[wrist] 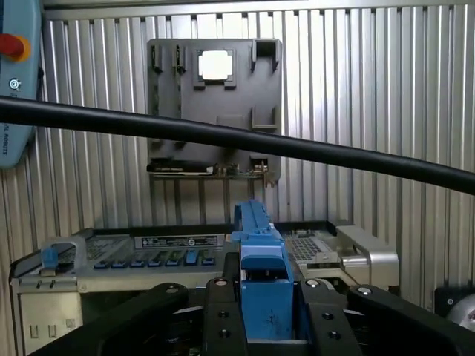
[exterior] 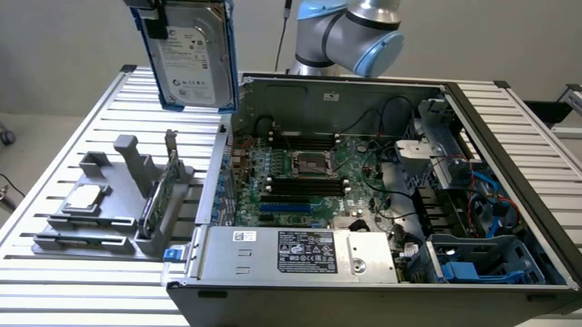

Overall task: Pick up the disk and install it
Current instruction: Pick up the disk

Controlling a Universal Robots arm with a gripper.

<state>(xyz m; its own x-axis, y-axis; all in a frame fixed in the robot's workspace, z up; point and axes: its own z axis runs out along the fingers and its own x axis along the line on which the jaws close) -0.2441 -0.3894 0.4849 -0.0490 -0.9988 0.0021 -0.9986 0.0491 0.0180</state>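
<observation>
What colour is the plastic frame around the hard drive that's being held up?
Bright blue; the carrier around the disk shows best in the exterior view.

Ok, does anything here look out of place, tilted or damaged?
Nothing looks damaged or spilled. The only unusual thing is the disk: it hangs upright in the air near the open case, clamped in the end effector. The chip and the card sit in the grey holder.

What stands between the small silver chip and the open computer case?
In the exterior view, a thin green circuit card stands on edge in the grey holder, between the chip and the case.
</observation>
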